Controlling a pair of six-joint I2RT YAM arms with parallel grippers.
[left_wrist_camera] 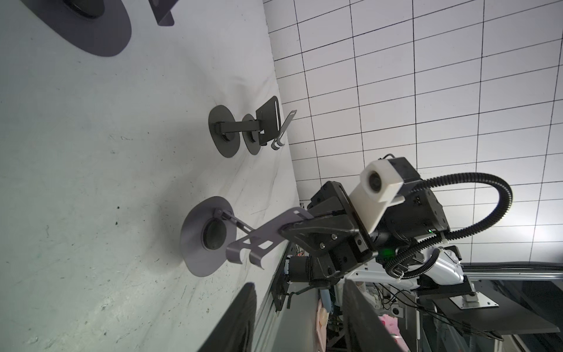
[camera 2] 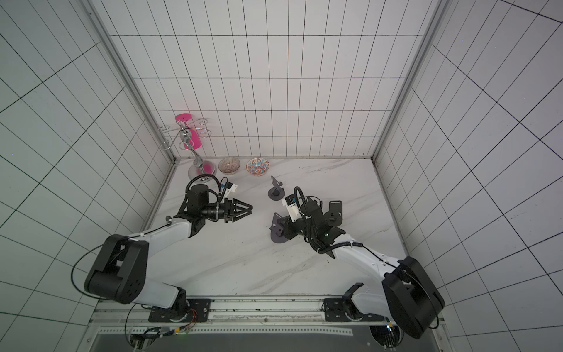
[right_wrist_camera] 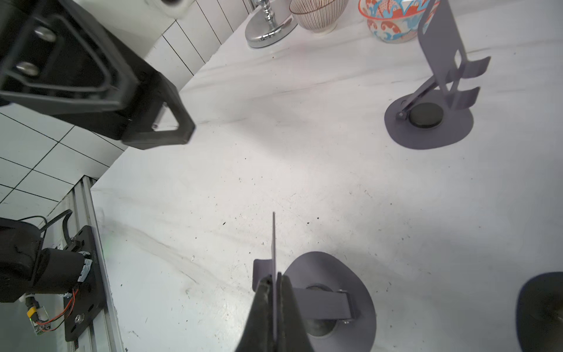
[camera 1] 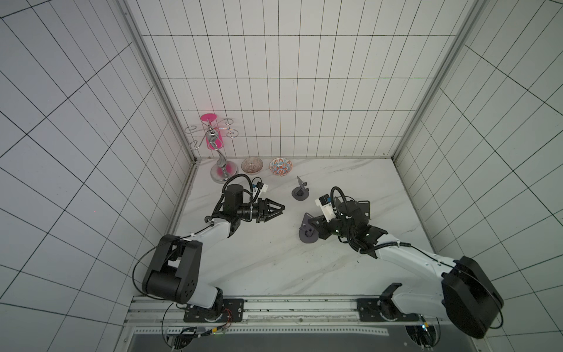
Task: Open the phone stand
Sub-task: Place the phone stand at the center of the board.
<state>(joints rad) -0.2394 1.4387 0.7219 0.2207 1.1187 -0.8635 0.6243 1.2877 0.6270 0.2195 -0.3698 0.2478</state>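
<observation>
The grey phone stand (camera 1: 308,236) (camera 2: 277,236) rests its round base (left_wrist_camera: 198,243) (right_wrist_camera: 350,274) on the marble table, right of centre. Its slotted back plate (left_wrist_camera: 268,228) is lifted off the base on a hinged arm. My right gripper (camera 1: 315,227) (right_wrist_camera: 275,283) is shut on that plate, whose thin edge (right_wrist_camera: 273,243) stands between the fingers. My left gripper (camera 1: 281,208) (camera 2: 250,210) (left_wrist_camera: 298,323) hovers left of the stand, well apart from it. It is open, with nothing between its fingers (left_wrist_camera: 237,320).
A second grey stand (camera 1: 300,192) (right_wrist_camera: 426,119) stands unfolded farther back. A black stand (camera 1: 363,207) (left_wrist_camera: 243,131) sits behind my right wrist. Two bowls (camera 1: 252,165) (camera 1: 280,167) and a chrome rack (camera 1: 220,170) line the back wall.
</observation>
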